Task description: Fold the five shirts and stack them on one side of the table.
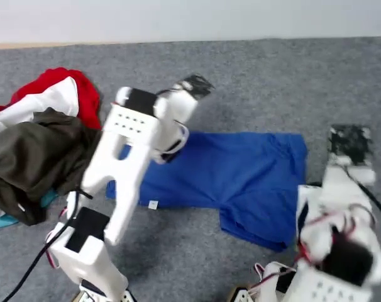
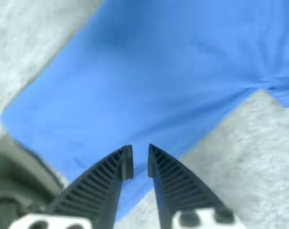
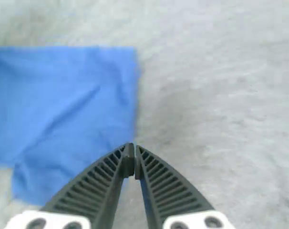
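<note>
- Blue shirt (image 1: 241, 176) lies folded in half lengthwise mid-counter (image 1: 272, 82), with a sleeve toward the near edge.
- Left claw (image 2: 140, 164): above the shirt, narrow gap between the fingers, nothing in it.
- Right claw (image 3: 134, 160): tips pressed together, empty, by the shirt's right-hand edge.
- Unfolded heap (image 1: 39, 145) of red, white, dark and teal shirts sits at the left edge.

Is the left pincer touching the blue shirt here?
No. In the left wrist view the left pincer hangs over the blue shirt, fingers slightly apart with nothing between them, and the tips are clear of the cloth.
</note>
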